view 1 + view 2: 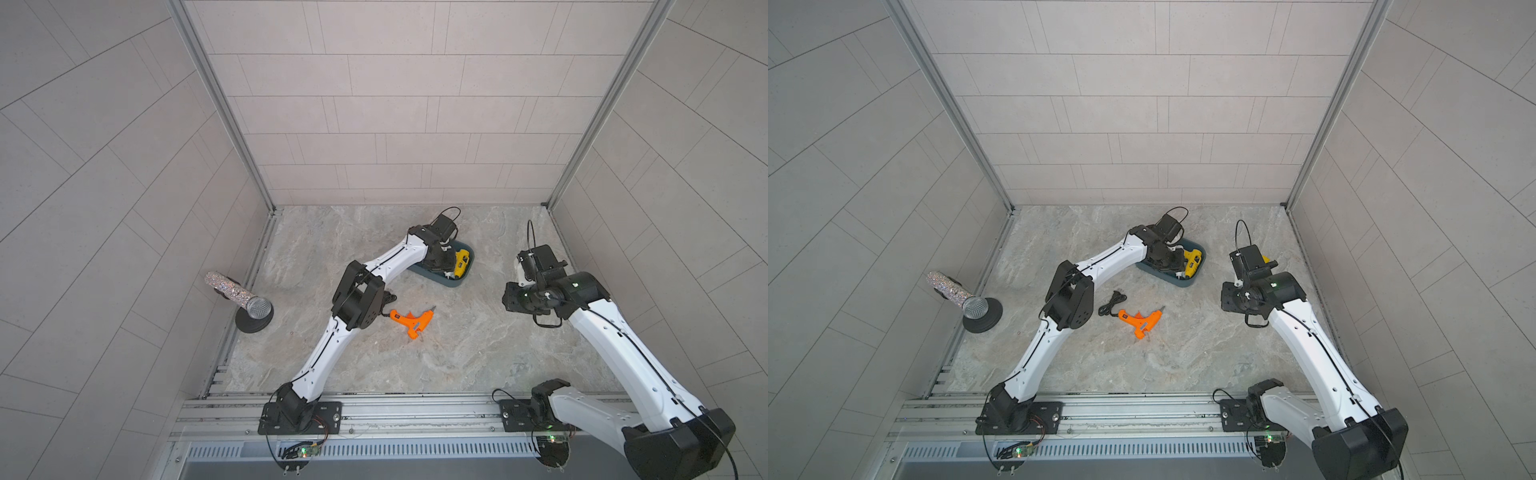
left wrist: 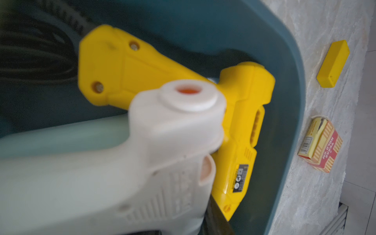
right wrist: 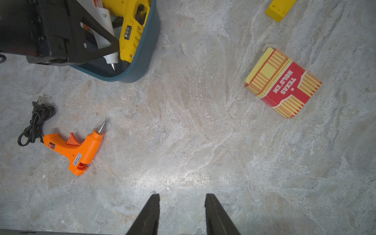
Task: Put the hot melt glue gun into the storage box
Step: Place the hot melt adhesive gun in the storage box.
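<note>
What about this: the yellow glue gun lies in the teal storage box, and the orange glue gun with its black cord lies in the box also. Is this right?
Not quite. The yellow glue gun does lie in the teal storage box, but the orange glue gun with its black cord lies outside it, on the stone-patterned table. The right wrist view shows this.

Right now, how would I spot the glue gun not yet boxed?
On the marble tabletop, find the teal storage box near the back. Just in front lies the orange hot melt glue gun; the yellow glue gun and white glue gun are in the box.
</note>
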You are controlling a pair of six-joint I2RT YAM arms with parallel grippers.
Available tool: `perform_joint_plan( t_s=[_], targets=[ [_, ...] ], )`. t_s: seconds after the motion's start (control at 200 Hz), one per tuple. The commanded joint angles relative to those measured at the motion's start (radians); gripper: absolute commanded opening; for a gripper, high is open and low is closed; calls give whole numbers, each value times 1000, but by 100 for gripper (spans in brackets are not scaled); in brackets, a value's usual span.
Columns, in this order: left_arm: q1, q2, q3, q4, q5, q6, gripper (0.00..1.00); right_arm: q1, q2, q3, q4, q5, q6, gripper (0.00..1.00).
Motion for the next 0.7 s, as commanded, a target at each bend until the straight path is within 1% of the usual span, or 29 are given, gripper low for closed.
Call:
perform_joint_plan(
  t_s=[0.0,0.045,0.095,0.14,0.325,0.51,0.62,0.695],
  targets=[
    [-12,-57,-34,-37,32,17,32,-1,-11,-15,-2,9,-8,42],
    [-13,-62,-43,-43,29,20,35,-1,-11,-16,-1,10,-8,42],
    [-15,-71,-52,-52,24,24,43,-1,-12,-16,0,9,-8,43],
    [-15,-81,-58,-61,18,31,47,0,-13,-16,-1,11,-8,42],
    [-15,-132,-41,-111,-20,78,65,-1,-13,-18,-1,11,-8,43],
    [-13,-178,-40,-123,-23,84,86,-1,-6,-18,3,11,-7,43],
    [-12,-237,-19,-145,-74,103,90,-1,-1,-9,1,9,-8,43],
    [-8,-306,-20,-153,-127,113,92,-1,3,-8,-1,7,-6,43]
  ],
)
